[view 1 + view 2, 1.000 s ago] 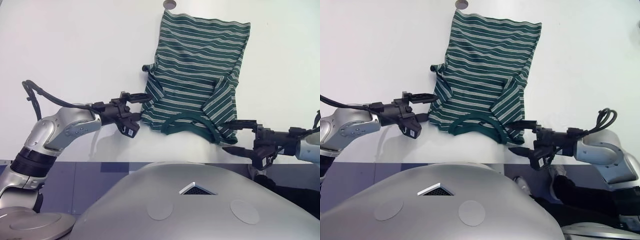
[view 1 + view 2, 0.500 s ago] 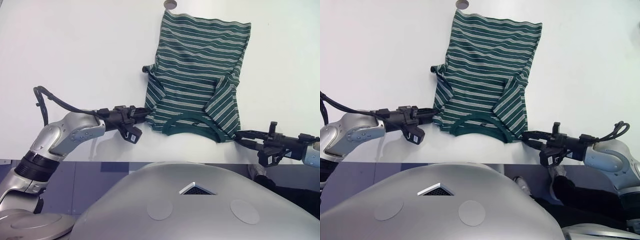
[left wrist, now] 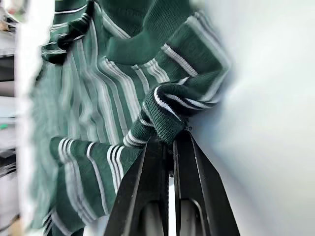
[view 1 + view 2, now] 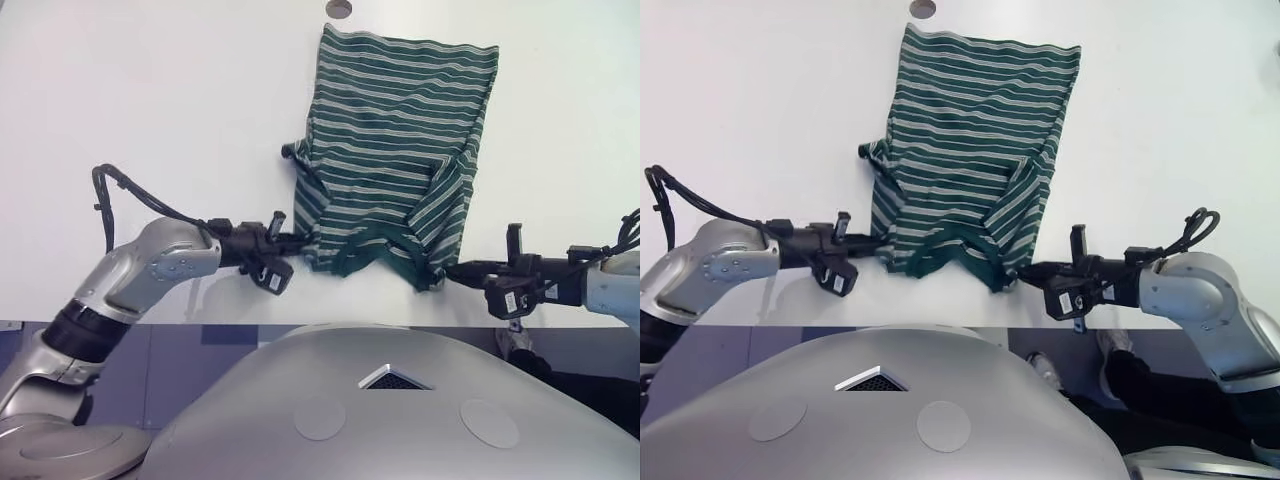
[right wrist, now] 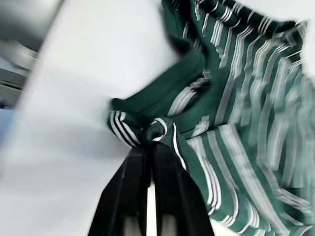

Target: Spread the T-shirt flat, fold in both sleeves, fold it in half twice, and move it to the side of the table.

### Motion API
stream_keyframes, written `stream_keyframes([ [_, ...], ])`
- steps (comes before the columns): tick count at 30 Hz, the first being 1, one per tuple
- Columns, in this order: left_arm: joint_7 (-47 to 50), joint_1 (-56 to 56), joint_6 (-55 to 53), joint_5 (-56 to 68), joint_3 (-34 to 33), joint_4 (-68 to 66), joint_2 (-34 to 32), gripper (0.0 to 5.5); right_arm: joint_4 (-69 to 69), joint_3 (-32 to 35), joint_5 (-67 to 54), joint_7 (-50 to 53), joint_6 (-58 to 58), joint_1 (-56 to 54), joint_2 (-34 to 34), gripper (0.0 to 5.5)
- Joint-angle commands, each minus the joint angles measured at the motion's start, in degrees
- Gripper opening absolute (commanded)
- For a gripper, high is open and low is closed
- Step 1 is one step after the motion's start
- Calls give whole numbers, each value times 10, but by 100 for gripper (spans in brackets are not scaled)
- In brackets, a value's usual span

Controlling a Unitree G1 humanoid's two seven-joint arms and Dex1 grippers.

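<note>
The white table (image 4: 150, 120) is seen from above, and the striped green shirt (image 4: 400, 120) is laid on it lengthwise, a little to the right of the middle. The hem is at the far edge and the collar (image 4: 365, 252) is close to the near edge. Both sleeves appear to be already folded onto the body: the right sleeve (image 4: 447, 205) is laid slantwise over it, and the left one is bunched at the side.

The left gripper (image 4: 295, 240) is held low at the near left corner of the shirt, and the right gripper (image 4: 452, 272) at the near right corner. A change is noted against one second ago: then both pairs of fingers were spread and kept just beside the cloth, and now they are brought in and clenched. In the left wrist view a fold of fabric is pinched between the black fingers (image 3: 145, 196), and the same is shown for the right ones (image 5: 128, 196). The near edge, flatter before, is now puckered between the two grips.

It is judged that the grasp for the first half-fold is completed — the collar end is expected to be lifted and carried toward the hem. Both corners should be raised together — otherwise the tucked sleeves could be pulled out.

A small round hole (image 4: 339, 8) is seen in the table just beyond the hem.
</note>
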State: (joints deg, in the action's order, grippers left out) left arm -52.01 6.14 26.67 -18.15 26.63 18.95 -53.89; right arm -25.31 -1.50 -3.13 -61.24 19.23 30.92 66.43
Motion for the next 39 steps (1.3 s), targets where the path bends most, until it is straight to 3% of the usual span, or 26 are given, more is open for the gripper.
stream_keyframes([
  [1, -141, -34, -41, 144, 9, 27, -60, 2, 21, 1, -125, -166, -84, -122, 101, 2],
  [5, -221, -73, -119, 245, 22, 63, -41, 2, 52, -62, -158, -288, -142, -239, 112, 2],
  [9, -292, -151, -373, 487, 6, 129, -39, 2, 169, -214, -202, -312, -210, -415, 102, 2],
  [13, -341, -271, -485, 540, -7, 30, 10, 2, 344, -334, -212, -312, -268, -626, 7, 2],
  [16, -353, -352, -527, 537, -15, -85, 66, 2, 485, -371, -188, -312, -280, -737, -86, 2],
  [20, -370, -419, -540, 503, -18, -239, 125, 2, 701, -359, -114, -312, -258, -843, -212, 2],
  [23, -384, -430, -537, 486, -22, -272, 141, 2, 770, -353, -89, -312, -235, -869, -243, 2],
  [27, -304, -572, -454, 412, -76, -623, 223, 2, 954, -265, -51, -141, -233, -943, -336, 2],
  [31, -201, -662, -359, 389, -150, -797, 251, 2, 997, -215, -18, 0, -203, -963, -376, 2],
  [35, -159, -644, -290, 332, -164, -854, 271, 2, 1011, -201, 42, 93, -173, -953, -398, 2],
  [39, -137, -597, -257, 275, -149, -865, 301, 2, 1016, -191, 82, 113, -164, -939, -407, 2],
])
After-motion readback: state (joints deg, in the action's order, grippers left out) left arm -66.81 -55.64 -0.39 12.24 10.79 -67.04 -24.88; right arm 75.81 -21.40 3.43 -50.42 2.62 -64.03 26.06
